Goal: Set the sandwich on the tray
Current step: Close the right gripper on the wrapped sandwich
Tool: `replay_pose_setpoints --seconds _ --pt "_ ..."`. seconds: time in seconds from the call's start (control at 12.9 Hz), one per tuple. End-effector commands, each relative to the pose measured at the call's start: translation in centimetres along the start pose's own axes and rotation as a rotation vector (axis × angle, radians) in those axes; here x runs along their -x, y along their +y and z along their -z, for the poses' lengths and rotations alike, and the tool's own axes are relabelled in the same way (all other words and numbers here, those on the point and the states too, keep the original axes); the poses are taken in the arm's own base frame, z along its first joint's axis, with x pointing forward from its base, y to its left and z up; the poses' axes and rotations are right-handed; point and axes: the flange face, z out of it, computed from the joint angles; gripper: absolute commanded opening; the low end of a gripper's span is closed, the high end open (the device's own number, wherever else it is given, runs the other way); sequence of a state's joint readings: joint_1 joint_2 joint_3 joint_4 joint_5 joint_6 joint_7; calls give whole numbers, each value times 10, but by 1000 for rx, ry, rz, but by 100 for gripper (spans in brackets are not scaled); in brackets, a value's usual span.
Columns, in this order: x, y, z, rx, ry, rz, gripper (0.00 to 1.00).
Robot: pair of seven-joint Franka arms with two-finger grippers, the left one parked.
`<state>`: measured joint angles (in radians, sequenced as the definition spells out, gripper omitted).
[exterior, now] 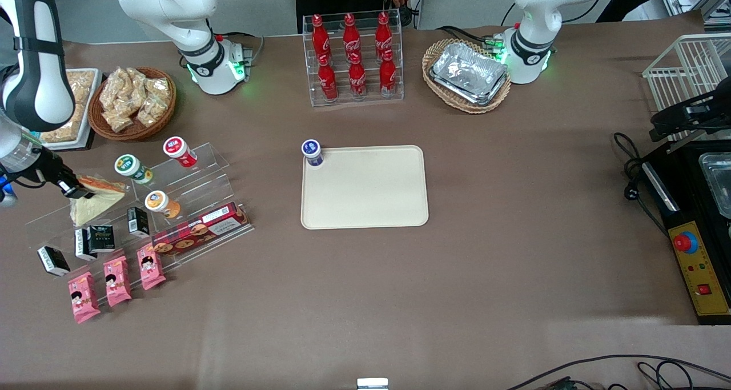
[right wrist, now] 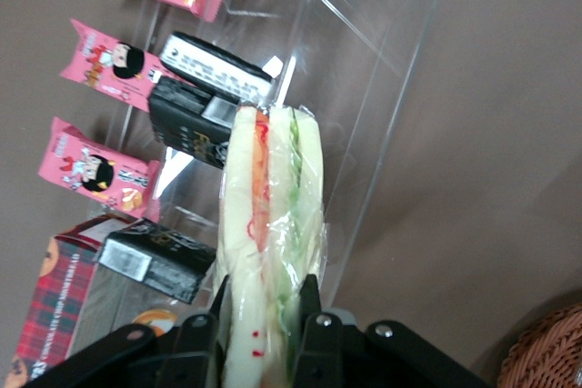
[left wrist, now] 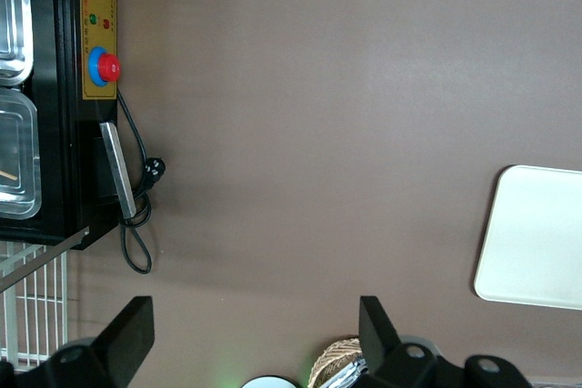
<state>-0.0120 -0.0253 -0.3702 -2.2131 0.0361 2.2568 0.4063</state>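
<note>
- Broad desk [exterior: 514,253] under a smooth brown matte cover, filling the front view from edge to edge.
- One tray [exterior: 365,193] at the middle of the desk: flat cream-beige plastic, rectangular, rounded corners, low rim. Bare apart from one small blue-lidded cup [exterior: 312,152] standing on the corner farthest from the front camera, toward the working arm's end.
- One stepped clear acrylic stand [exterior: 188,201] near the working arm's end of the desk, glossy and see-through.
- One clear acrylic rack [exterior: 354,56] by the desk edge farthest from the front camera, with six red cola bottles [exterior: 351,36] in two rows of three.
- Two round woven baskets by that same edge: one [exterior: 134,101] heaped with wrapped snacks, one [exterior: 465,76] stacked with crinkled silver foil trays.
- One long red tartan biscuit box [exterior: 200,230] on the stand's lower step.
- One sandwich [right wrist: 273,224], a triangular wedge in clear crinkly wrap, pale bread faces, orange-red and green filling along the edge; at the stand's end toward the working arm's end of the desk, well apart from the tray.
- Three pink snack packets [exterior: 117,278] in a row on the stand, along its edge nearest the front camera.
- Four small black cartons [exterior: 100,238] on the stand.
- Three round-lidded cups on the stand: green [exterior: 130,167], red [exterior: 178,150], orange [exterior: 159,202].
- Gripper [right wrist: 266,320] at the sandwich: jaws parted only by the wedge's thickness, clamped on both bread faces.
</note>
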Motion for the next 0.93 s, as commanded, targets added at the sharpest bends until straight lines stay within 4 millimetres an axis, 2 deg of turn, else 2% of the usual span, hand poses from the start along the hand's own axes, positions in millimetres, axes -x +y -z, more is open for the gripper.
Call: replay_pose_setpoints --seconds 0.0,0.15,0.39,0.54,0.7,0.85 --pt "-16 -20 52 -19 -9 33 4" --pt "-24 -26 81 -18 2 71 4" --pt "-20 -45 129 -15 -17 119 4" --pt "-16 -54 163 -12 -40 136 4" --pt "-11 -60 187 -12 -57 154 4" --pt "2 -79 210 -12 -65 266 4"
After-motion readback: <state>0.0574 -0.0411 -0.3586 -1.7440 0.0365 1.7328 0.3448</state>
